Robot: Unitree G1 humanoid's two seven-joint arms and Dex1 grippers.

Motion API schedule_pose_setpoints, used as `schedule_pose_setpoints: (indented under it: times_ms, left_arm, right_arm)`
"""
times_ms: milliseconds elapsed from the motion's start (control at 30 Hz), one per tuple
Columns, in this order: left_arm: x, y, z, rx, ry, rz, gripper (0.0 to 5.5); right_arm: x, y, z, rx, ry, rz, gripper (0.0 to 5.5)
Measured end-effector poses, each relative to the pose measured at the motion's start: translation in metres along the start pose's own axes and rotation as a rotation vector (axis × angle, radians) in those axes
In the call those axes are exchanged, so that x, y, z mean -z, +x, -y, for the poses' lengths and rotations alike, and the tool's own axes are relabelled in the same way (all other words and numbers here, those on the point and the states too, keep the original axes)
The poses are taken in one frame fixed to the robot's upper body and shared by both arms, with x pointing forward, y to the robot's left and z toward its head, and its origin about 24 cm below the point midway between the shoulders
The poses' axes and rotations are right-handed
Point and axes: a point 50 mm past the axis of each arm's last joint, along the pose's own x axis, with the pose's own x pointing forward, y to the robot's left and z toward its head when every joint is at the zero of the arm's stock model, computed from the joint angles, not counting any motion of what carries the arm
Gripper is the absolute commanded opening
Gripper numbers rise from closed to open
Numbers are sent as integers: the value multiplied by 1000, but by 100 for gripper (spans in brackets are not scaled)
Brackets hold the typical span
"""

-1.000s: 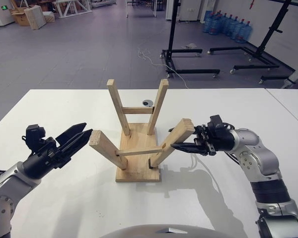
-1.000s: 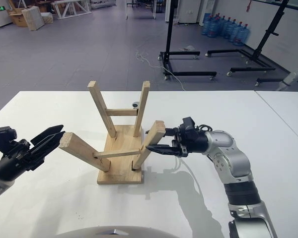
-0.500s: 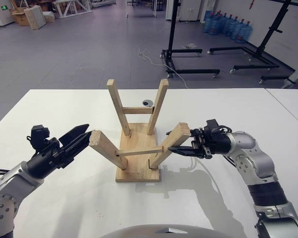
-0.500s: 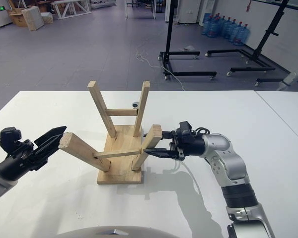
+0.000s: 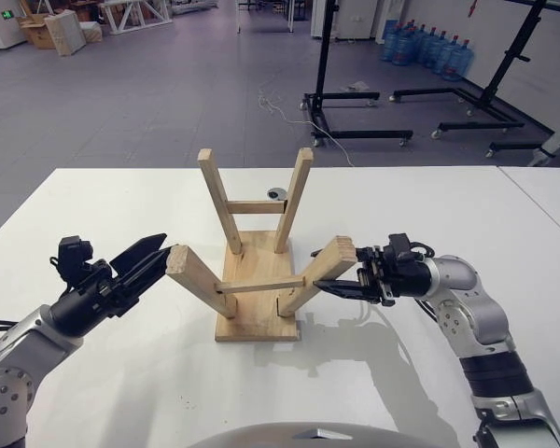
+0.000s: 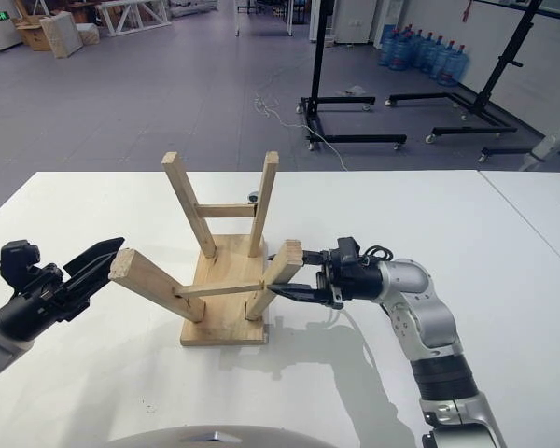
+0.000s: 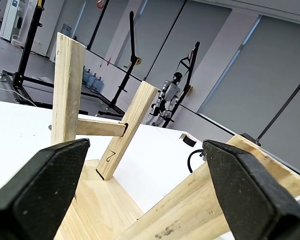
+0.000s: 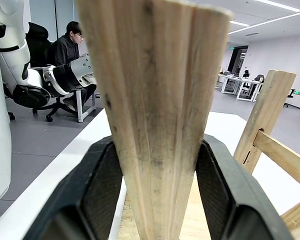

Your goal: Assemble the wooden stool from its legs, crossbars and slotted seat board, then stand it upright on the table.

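Counter (image 5: 93,205) with the stool (image 5: 257,271) inverted at centre, seat board (image 5: 257,322) lying flat, legs and crossbars apparently all seated. Judged step: righting the stool. At 3 o'clock the right tool (image 5: 331,278) is clenched on the near right leg (image 5: 319,266). At 9 o'clock the left tool (image 5: 154,254) gapes at the tip of the near left leg (image 5: 194,278) and must close before any lift. One far leg (image 7: 125,132) bears a handwritten 2.

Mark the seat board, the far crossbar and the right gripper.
Seat board (image 5: 258,322): left eye view, bare near end.
Far crossbar (image 5: 259,207): left eye view, mid-span.
Right gripper (image 5: 317,269): left eye view, midway between its jaws, over the clamped leg (image 5: 341,252).
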Motion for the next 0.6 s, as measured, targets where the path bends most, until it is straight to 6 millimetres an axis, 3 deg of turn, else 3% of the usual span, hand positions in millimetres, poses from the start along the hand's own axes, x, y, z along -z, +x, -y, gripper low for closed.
schedule_pose_setpoints:
  times_ms: [600]
  left_arm:
    - [1, 10, -3, -17, 33, -22, 415]
  right_arm:
    - [-4, 5, 9, 15, 51, -51, 204]
